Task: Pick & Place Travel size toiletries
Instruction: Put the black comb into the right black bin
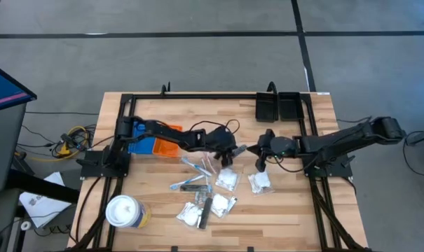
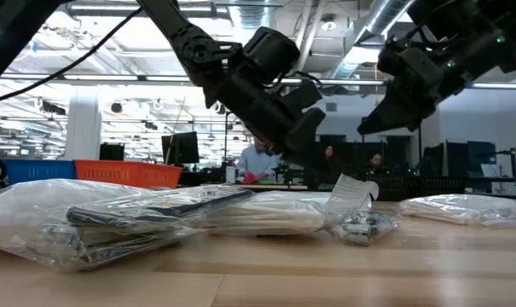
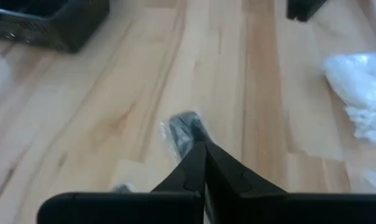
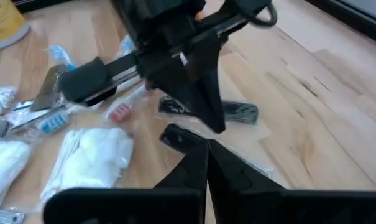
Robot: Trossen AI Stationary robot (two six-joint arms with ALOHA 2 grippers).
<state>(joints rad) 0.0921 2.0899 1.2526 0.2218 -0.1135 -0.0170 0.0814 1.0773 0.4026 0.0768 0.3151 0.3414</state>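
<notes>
While both arms hover mid-table, left gripper (image 1: 230,151) and right gripper (image 1: 259,166) pinched closed, empty; toiletries (image 1: 204,189) scattered toward near table (image 1: 289,217) edge; nothing placed, all left.

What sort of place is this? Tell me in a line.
Probably a robotics lab or open-plan workshop: a wooden table framed by black rails, exposed ceiling ducts over rows of monitors, and people seated at desks behind the bench.

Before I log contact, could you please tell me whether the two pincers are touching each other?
Apart. The high view shows a dark wrapped item between the left pincer and the right pincer; the low view shows open background between them too.
</notes>
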